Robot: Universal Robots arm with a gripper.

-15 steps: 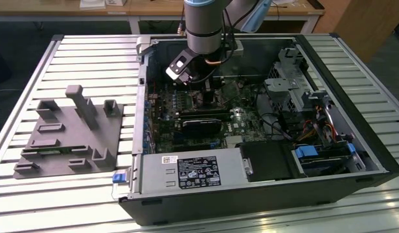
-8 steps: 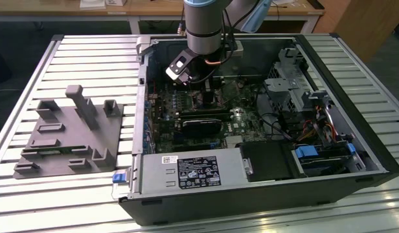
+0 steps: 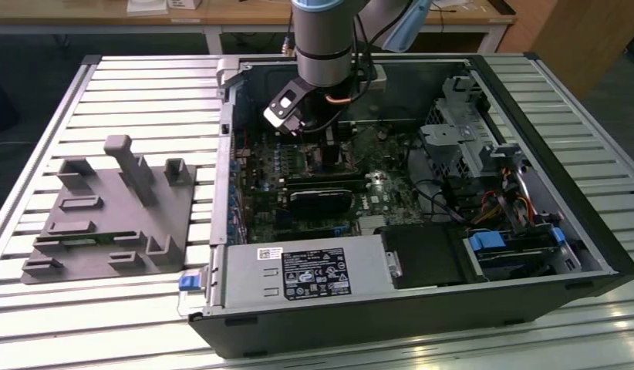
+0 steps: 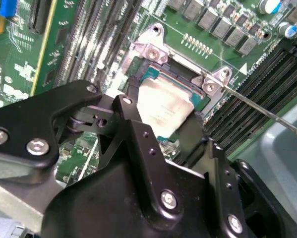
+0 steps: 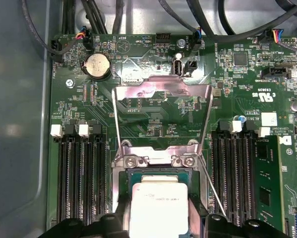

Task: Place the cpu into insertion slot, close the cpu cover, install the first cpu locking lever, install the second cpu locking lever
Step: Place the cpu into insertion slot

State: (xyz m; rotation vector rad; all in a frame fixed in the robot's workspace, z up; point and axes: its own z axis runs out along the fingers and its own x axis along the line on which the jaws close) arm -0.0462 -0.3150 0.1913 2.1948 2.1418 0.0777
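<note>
The cpu [image 5: 158, 206] is gripped along two opposite edges by the tool [image 5: 160, 229], whose fingers are drawn in narrow against it. It is held right over the insertion slot [image 5: 134, 174]. The cpu cover [image 5: 163, 89] is swung open behind the slot. The computer case [image 3: 420, 308] is carried on the ribbed counter [image 3: 142, 85].

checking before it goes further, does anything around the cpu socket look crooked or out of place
Nothing stands out. The cpu, gripped by the tool, lines up square with the insertion slot, and the cpu cover is swung open, clear of it.
</note>
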